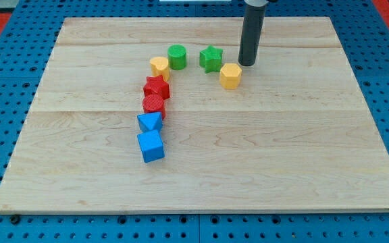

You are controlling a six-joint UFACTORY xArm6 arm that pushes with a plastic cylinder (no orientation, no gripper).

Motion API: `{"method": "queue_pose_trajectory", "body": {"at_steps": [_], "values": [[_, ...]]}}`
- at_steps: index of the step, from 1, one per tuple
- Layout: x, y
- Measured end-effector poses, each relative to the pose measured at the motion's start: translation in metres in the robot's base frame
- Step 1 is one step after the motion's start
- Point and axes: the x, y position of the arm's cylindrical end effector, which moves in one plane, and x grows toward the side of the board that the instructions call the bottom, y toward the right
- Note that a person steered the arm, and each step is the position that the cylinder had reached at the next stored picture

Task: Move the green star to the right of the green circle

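The green star (211,58) lies on the wooden board (282,135) near the view's top middle. The green circle (177,57) stands a short way to its left, with a gap between them. My tip (248,64) rests on the board to the right of the green star, just up and right of the yellow hexagon (230,75), which lies to the lower right of the star.
A yellow block (159,66) sits at the lower left of the green circle. Below it run a red star (157,87), a red cylinder (153,105), a blue triangle (150,122) and a blue cube (150,146) in a curved line.
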Motion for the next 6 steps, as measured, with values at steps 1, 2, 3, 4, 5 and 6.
{"method": "queue_pose_trajectory", "body": {"at_steps": [1, 2, 3, 4, 5, 6], "values": [[0.000, -0.015], [0.000, -0.017], [0.000, -0.026], [0.000, -0.041], [0.000, -0.043], [0.000, -0.055]]}}
